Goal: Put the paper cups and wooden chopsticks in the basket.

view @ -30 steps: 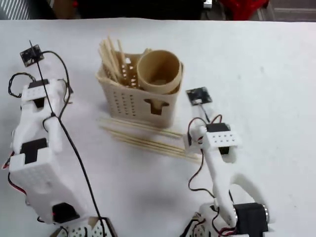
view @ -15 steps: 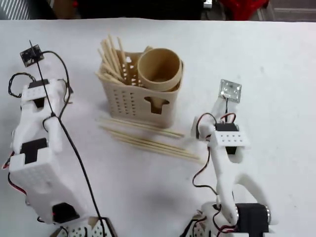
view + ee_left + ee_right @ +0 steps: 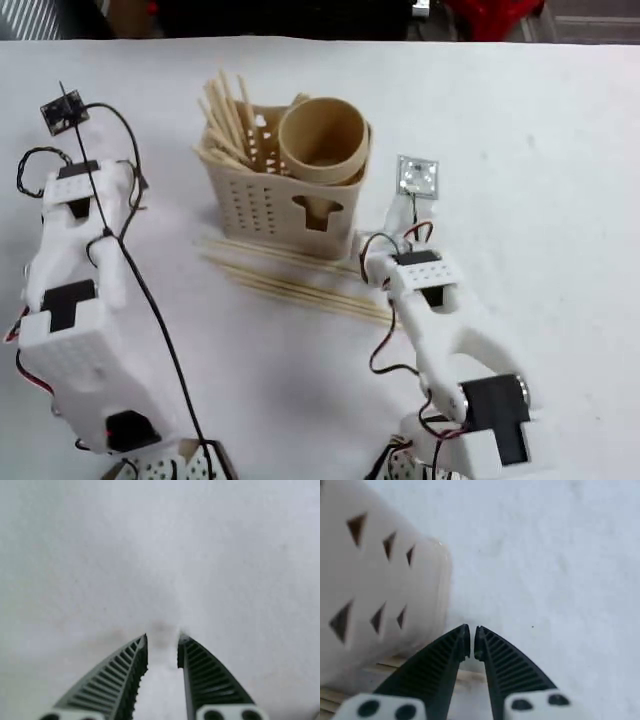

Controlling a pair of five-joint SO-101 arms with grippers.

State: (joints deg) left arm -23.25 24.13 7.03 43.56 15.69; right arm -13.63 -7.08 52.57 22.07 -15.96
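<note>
The cream perforated basket (image 3: 280, 205) stands mid-table with a paper cup (image 3: 322, 140) inside it and a bunch of wooden chopsticks (image 3: 225, 120) leaning at its left end. Several more chopsticks (image 3: 290, 280) lie flat on the table along the basket's front. The right arm (image 3: 420, 290) reaches to the basket's front right corner. My right gripper (image 3: 471, 642) is shut on nothing, its tips just above the table beside the basket wall (image 3: 380, 590), over the ends of the loose chopsticks (image 3: 385, 669). My left gripper (image 3: 162, 642) hangs over bare white table with a narrow gap between its fingers.
The left arm (image 3: 80, 250) stands folded at the left side of the table, away from the basket. White tabletop (image 3: 530, 150) stretches open to the right of the basket and behind it. Cables run along both arms.
The right arm first lifted and swung to the right, then came back left to the basket's front right corner. The left arm has not moved and the basket barely has, but the chopsticks in the basket have shifted.
</note>
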